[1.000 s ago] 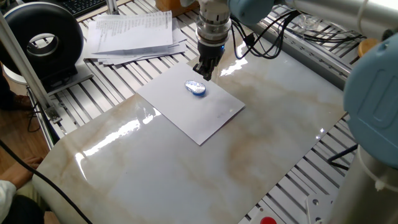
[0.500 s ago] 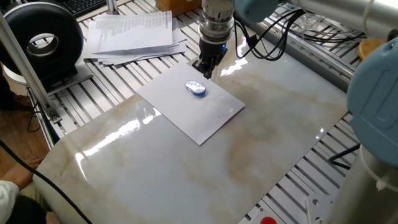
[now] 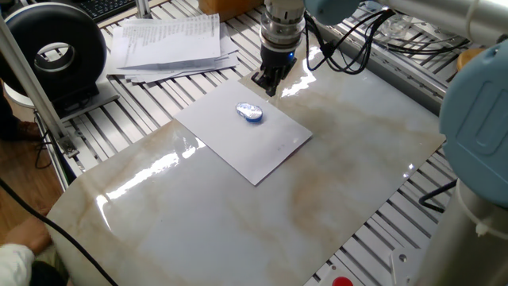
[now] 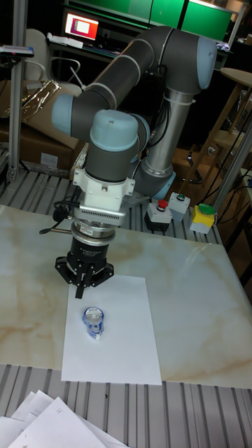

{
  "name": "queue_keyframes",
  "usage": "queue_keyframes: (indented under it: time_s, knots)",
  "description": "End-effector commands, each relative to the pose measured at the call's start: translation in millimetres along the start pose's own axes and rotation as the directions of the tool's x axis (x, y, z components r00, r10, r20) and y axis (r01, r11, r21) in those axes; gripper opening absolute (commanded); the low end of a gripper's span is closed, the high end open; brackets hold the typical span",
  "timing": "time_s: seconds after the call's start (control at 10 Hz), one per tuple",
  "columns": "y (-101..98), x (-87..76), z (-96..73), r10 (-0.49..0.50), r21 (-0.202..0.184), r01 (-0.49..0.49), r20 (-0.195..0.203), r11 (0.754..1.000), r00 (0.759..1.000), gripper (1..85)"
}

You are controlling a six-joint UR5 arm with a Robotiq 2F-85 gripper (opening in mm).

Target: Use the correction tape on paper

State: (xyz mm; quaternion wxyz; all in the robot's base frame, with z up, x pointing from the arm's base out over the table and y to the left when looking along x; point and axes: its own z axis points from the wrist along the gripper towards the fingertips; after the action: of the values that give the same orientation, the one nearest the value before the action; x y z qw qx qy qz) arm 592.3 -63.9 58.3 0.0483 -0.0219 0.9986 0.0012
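Note:
The correction tape (image 3: 249, 112) (image 4: 92, 322), a small blue and clear dispenser, lies on the white paper (image 3: 266, 147) (image 4: 122, 343) near its middle. The paper lies flat on the marble tabletop (image 3: 238, 214). My gripper (image 3: 267, 84) (image 4: 85, 283) hangs above the table just beyond the paper's far edge, a short way behind the tape and not touching it. Its fingers meet at the tips with nothing between them.
A stack of printed papers (image 3: 167, 41) (image 4: 49, 427) lies at the far left on the slotted frame. A black round device (image 3: 55, 52) stands left of it. Button boxes (image 4: 171, 206) sit beside the arm's base. A person's sleeve (image 3: 16, 258) shows at the lower left.
The gripper has risen and drifted toward the back right, away from the tape. Tape and paper have stayed in place.

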Motion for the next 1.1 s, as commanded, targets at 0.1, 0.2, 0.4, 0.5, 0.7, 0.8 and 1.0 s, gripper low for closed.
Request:
queue_keyframes:
  time_s: [0.1,0.2,0.4,0.5,0.7,0.8,1.0]
  knots:
    - [-9.1,2.3,-5.5,-0.035,0.019,0.034,0.004,0.999,0.999,1.7]
    - [-17.0,1.4,-10.3,-0.059,0.053,0.058,0.023,0.997,0.998,1.7]
    - [-17.9,10.1,-18.3,-0.054,0.057,0.052,0.027,0.997,0.998,1.7]
    - [-25.5,16.3,-19.9,-0.049,0.078,0.048,0.010,0.996,0.999,1.7]
    - [-29.2,36.4,-30.9,-0.035,0.072,0.035,-0.008,0.997,0.999,1.7]
    - [-26.6,37.1,-32.4,-0.038,0.056,0.038,-0.001,0.998,0.999,1.7]
    - [-36.9,37.6,-30.3,-0.053,0.092,0.054,-0.016,0.994,0.998,1.7]
